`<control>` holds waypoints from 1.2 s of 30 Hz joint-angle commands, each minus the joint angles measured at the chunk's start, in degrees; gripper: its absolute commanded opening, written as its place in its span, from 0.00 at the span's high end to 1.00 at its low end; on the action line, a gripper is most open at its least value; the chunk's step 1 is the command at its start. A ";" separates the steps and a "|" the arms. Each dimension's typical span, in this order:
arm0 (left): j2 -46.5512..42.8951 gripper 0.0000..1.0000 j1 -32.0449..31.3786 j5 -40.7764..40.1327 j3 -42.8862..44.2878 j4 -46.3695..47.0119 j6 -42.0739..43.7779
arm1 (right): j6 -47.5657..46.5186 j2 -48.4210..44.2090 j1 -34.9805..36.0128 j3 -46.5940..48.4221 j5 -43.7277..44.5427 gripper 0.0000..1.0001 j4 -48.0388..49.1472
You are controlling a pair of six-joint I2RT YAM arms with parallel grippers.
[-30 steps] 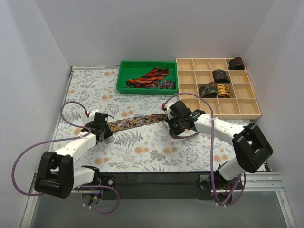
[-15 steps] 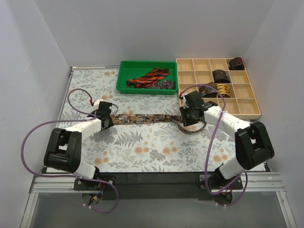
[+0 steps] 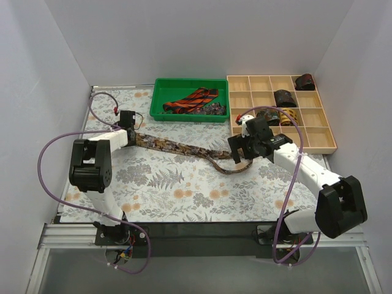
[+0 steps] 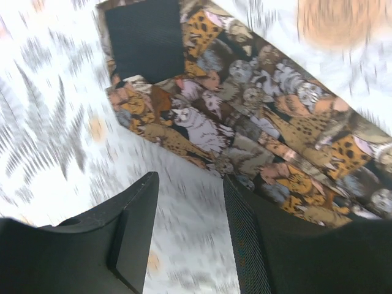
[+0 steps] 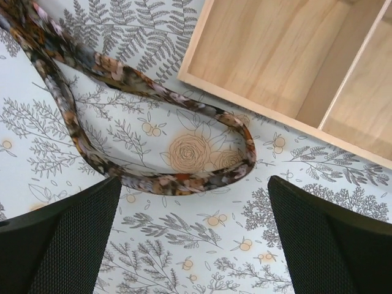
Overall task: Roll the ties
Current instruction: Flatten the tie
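The tie point(image 3: 177, 147) lies diagonally mid-frame from above; only the wrist views show the left pincer point(image 4: 190, 180) and right pincer point(image 5: 195, 184) apart.

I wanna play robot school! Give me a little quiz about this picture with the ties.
1. True or false: the right gripper is shut on the long mottled tie.
2. Fill the gap: the bin holding the red-black striped tie is coloured ____.
3. Where does the gold rolled tie sit? A) in the wooden tray B) in the bin C) on the floral covering
Key: 1 false, it is open above the tie; 2 green; 3 A.
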 commanded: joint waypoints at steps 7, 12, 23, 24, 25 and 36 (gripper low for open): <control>12.12 0.55 11.17 3.35 11.91 3.21 11.67 | -8.62 1.06 -0.37 -3.35 -3.82 0.06 0.57; 9.52 0.51 11.79 7.74 12.54 1.72 10.79 | -13.27 4.83 -0.37 -2.73 -4.36 0.06 1.98; -16.85 0.46 9.60 15.39 1.82 -1.01 6.04 | -23.47 12.57 -0.20 -1.15 -6.64 0.08 2.42; -18.44 0.46 9.42 16.44 0.68 -1.18 6.04 | -24.09 12.75 -0.20 -1.06 -6.47 0.08 2.33; -21.41 0.46 9.07 17.59 -1.25 -1.27 6.22 | -24.62 12.84 -0.02 -0.97 -5.60 0.08 2.50; -28.74 0.45 6.78 21.02 -9.79 -0.48 7.80 | -33.41 4.59 1.21 -2.47 -8.75 0.10 1.89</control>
